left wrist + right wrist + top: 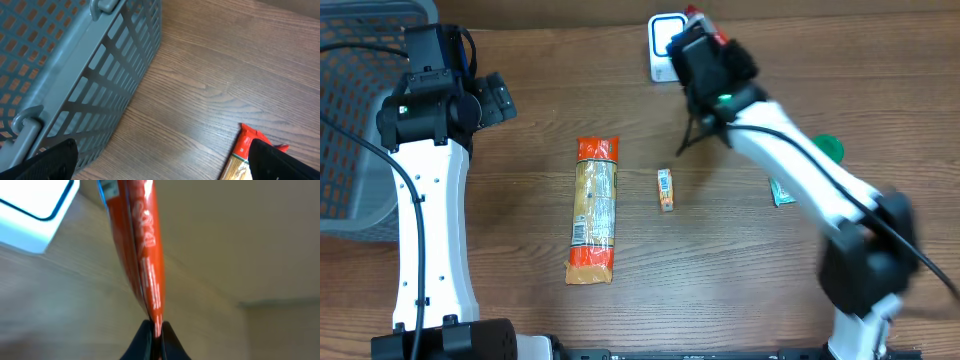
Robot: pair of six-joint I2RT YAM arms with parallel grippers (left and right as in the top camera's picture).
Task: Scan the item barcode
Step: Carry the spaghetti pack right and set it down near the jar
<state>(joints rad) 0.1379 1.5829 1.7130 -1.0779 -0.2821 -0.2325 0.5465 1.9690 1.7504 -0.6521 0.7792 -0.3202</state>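
My right gripper [155, 328] is shut on the lower edge of a thin red-orange packet [142, 245], which stands edge-on above the jaws. The white scanner [35, 210] with a dark-framed window lies just left of the packet. In the overhead view my right gripper [694, 30] hovers beside the scanner [663, 48] at the table's far edge, with the packet's red tip [697, 14] sticking out. My left gripper [502, 100] is open and holds nothing, its fingers [55, 160] spread wide over bare wood by the basket.
A grey mesh basket [355, 130] fills the far left corner [75, 60]. A long pasta bag [595, 210] with orange ends lies mid-table [245, 150]. A small orange pack [665, 189] lies right of it. A green item [831, 148] and a teal packet [781, 192] lie under the right arm.
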